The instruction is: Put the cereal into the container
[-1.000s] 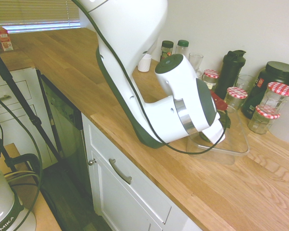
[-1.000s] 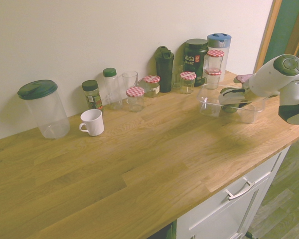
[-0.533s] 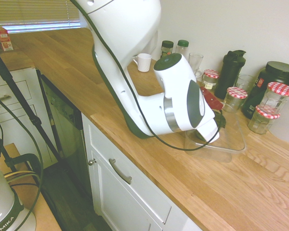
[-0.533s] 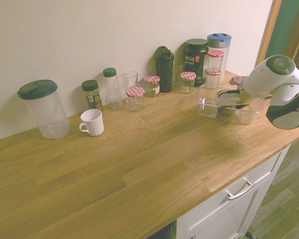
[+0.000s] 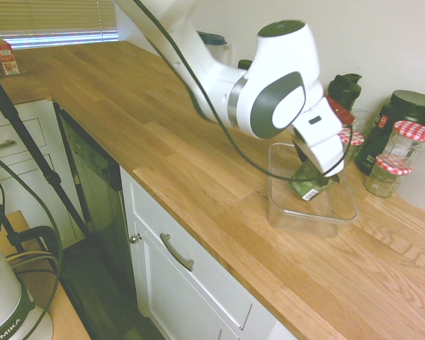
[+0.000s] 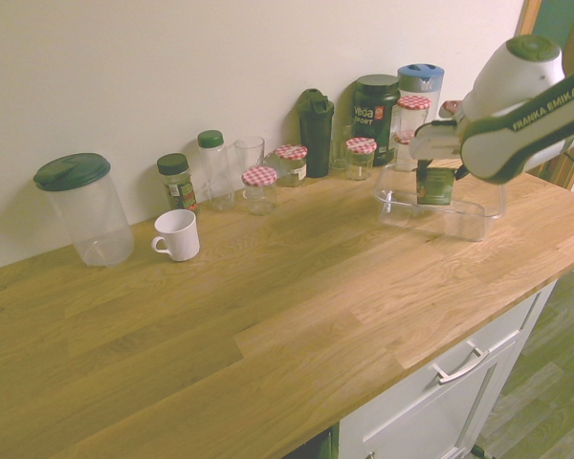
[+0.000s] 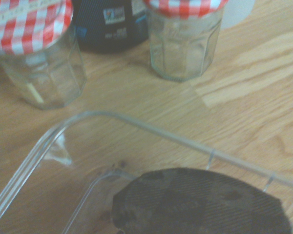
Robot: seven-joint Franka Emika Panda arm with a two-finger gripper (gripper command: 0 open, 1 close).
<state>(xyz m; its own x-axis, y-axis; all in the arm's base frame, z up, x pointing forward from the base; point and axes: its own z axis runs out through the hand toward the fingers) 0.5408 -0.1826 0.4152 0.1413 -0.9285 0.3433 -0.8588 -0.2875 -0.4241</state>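
While hanging above the container (image 5: 301, 221) at the right of the first exterior view, pointing the gripper (image 5: 308, 170) steeply down into it. Not showing plainly in either outside view whether the claw is spread or pinched: fingers being hidden behind the white hand and the cereal (image 5: 312, 188), so cannot tell. Sitting just under the claw, tilted, with its lower end inside the clear walls; impossible to say whether touching the floor of the container or hanging from the fingers. Appearing in the second exterior view as a dark green box (image 6: 435, 186) upright within the container (image 6: 459, 222), right of centre, directly below the gripper (image 6: 432, 164). Showing in the wrist view as a dark blurred shape (image 7: 200, 202) at the bottom edge, inside the rounded clear rim (image 7: 49, 141). Standing just beyond the rim on the wooden counter (image 6: 268, 316): two glass jars (image 7: 36, 53) with red-checked lids, beside a dark canister (image 5: 404, 106).
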